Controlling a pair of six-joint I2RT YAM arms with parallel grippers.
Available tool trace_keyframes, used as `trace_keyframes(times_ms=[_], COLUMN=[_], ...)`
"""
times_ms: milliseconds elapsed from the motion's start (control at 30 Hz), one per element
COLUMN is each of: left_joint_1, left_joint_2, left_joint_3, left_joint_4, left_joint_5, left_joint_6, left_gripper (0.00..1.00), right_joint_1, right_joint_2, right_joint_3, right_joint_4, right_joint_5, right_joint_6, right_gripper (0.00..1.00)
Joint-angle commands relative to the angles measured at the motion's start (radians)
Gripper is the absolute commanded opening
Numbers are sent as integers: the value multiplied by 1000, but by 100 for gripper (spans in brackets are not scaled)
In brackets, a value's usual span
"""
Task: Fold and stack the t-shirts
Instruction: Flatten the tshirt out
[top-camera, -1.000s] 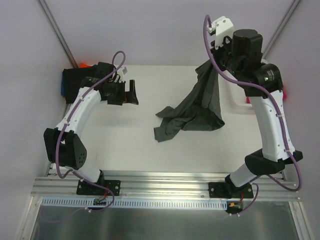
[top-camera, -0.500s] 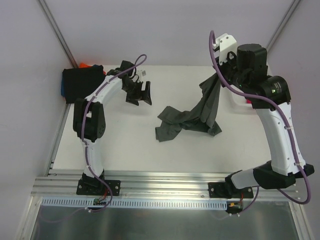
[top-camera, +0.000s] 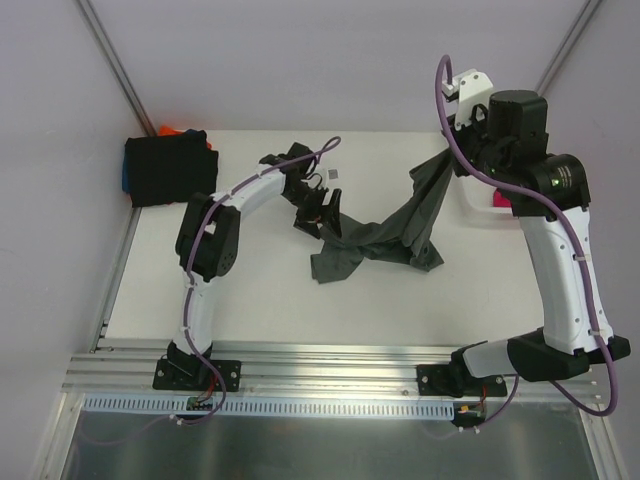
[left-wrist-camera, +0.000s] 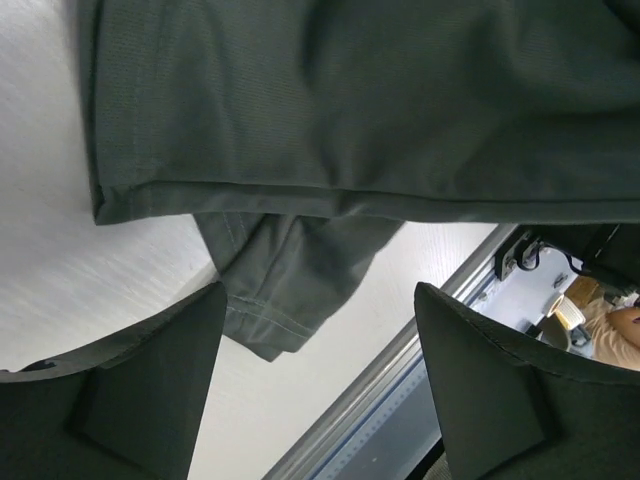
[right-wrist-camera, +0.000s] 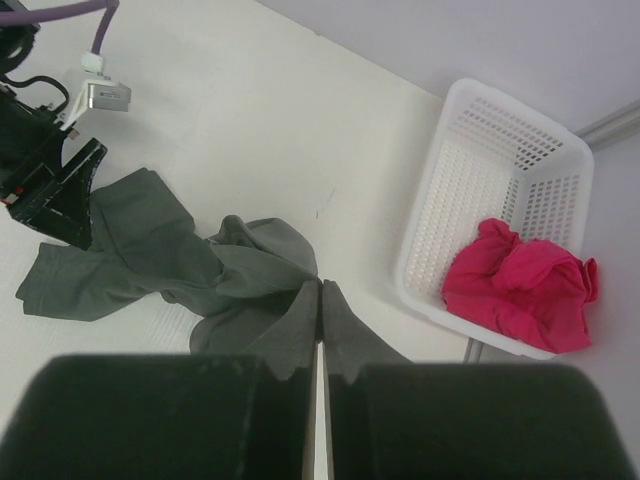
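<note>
dark grey t-shirt (top-camera: 380, 240) crumpled, one end raised, magenta t-shirt (right-wrist-camera: 520, 285) bunched

The white bench (top-camera: 250, 290) carries the crumpled lower part of the dark grey t-shirt (top-camera: 345, 258). It lies directly under the left tool (top-camera: 325, 218), and its other end rises to the right tool (right-wrist-camera: 320, 295). Well off to the left tool's left, at the far corner, sits a stack of folded shirts (top-camera: 168, 170), black on top. To the right tool's right stands a white basket (right-wrist-camera: 470, 180).

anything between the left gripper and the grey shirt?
Nothing. In the left wrist view the open left gripper looks straight onto the dark grey t-shirt and a patch of bare table, with no other object in the gap.
</note>
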Motion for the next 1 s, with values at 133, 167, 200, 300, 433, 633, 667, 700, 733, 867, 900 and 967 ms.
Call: trace_keyframes(times_ms=[133,167,200,300,433,633,667,700,733,867,900,967], left_joint_1=[25,25,25,25,26,28,30,31,33,37,39,39], left_joint_2=[76,80,86,110,144,188,193,196,198,202,202,199], left_joint_3=[100,107,112,130,158,187,189,192,193,192,189,186], left_joint_4=[8,8,7,7,8,8,11,11,13,13,13,13], left_joint_5=[-22,-42,-51,-74,-87,-90,-87,-87,-85,-91,-93,-97], left_joint_6=[-2,4,7,18,19,22,21,21,21,22,24,22], left_gripper=[75,75,75,75,75,73,73,73,73,67,60,48], right_joint_1=[-18,-20,-21,-32,-41,-50,-50,-53,-52,-55,-58,-55], right_joint_2=[3,3,6,11,17,24,26,27,29,32,38,40], right_joint_3=[22,22,19,20,22,23,23,23,23,23,25,25], right_joint_4=[21,21,21,21,20,15,15,15,13,12,10,12], right_joint_5=[-36,-36,-42,-43,-47,-49,-47,-49,-50,-52,-53,-53], right_joint_6=[45,51,52,57,60,63,64,65,65,68,68,71], right_gripper=[1,1,1,1,1,1,1,1,1,1,1,1])
